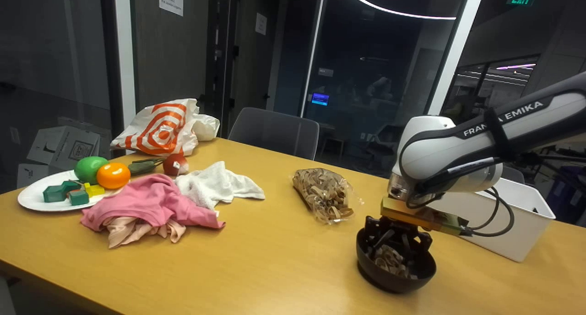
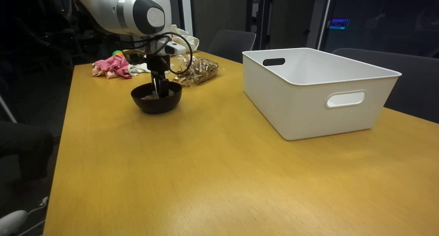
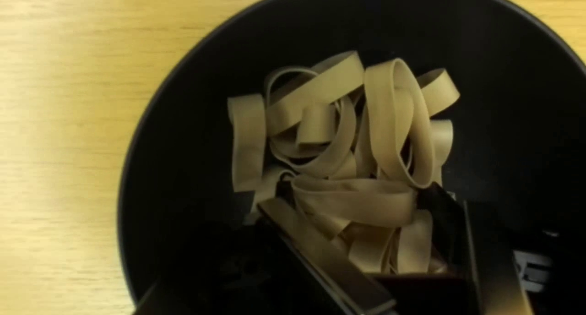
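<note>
A black bowl sits on the wooden table, and in both exterior views my gripper points down into it. Loose tan rubber bands lie heaped in the bottom of the bowl in the wrist view. There the jaws of my gripper stand apart on either side of part of the heap. One flattened band stretches across the gap, close to both fingertips; whether they press on it cannot be made out. The right finger is dark against the bowl.
Beyond the bowl lies a clear bag of more bands. A white bin stands on the table. Farther off are a pink cloth, a white cloth, a white plate with toy food, and a plastic shopping bag.
</note>
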You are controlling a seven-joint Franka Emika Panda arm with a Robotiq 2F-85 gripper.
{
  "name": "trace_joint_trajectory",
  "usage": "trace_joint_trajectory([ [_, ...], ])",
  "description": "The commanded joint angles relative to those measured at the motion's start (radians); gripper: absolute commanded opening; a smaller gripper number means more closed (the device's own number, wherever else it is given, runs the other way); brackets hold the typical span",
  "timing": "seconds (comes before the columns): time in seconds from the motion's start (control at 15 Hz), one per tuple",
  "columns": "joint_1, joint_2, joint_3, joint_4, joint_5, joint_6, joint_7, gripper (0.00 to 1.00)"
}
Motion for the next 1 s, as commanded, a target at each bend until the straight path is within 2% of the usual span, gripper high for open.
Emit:
trace_joint_trajectory([
  [0.0,0.007,0.005,0.002,0.005,-0.016,0.026,0.005,0.42],
  [0.2,0.009,-0.001,0.001,0.006,-0.016,0.018,0.005,0.18],
  [0.33,0.009,-0.012,-0.002,0.006,-0.023,0.004,0.009,0.08],
  [0.47,0.008,-0.024,-0.006,0.006,-0.029,-0.018,0.016,0.05],
  [0.93,0.005,-0.115,-0.012,-0.001,-0.118,-0.085,0.046,0.06],
])
